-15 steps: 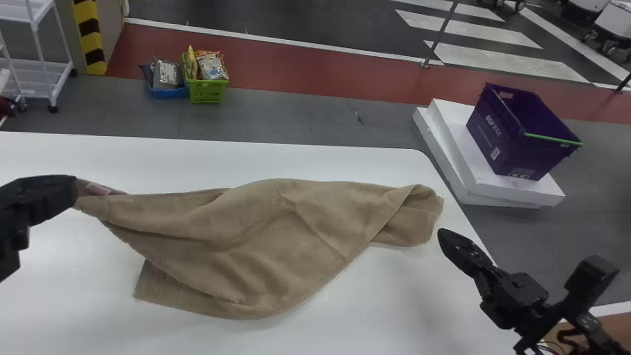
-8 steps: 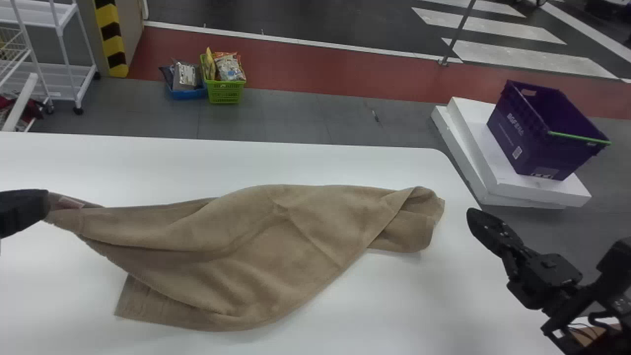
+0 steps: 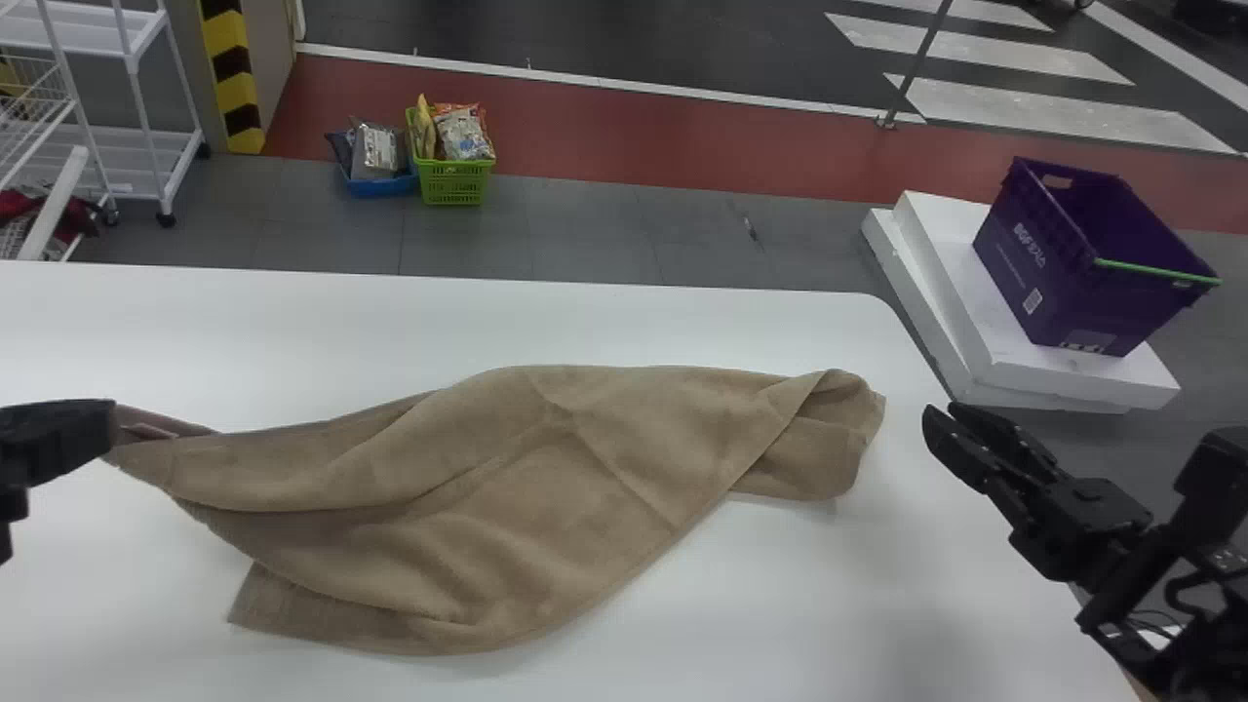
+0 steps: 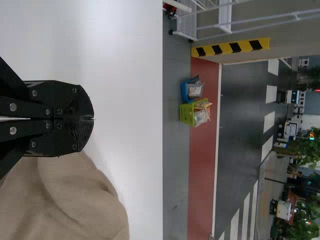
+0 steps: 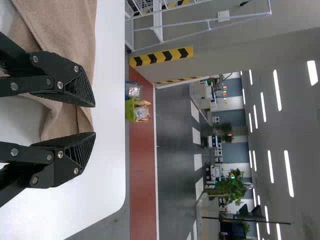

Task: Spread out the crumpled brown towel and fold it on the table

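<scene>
indoor street-like hall | ceiling strip lights (image 5: 277, 90) | painted crosswalk (image 3: 1058, 114) | traffic lights (image 5: 225, 91)

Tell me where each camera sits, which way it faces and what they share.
Head view: on the head, facing forward and down at the brown towel on the table; left gripper at left, right gripper at right.
Left wrist view: on the left wrist, facing out past the table edge; its own closed fingers show.
Right wrist view: on the right wrist, facing across the table towards ceiling lights; its own parted fingers show.
Both wrist views share the towel and green basket.
</scene>
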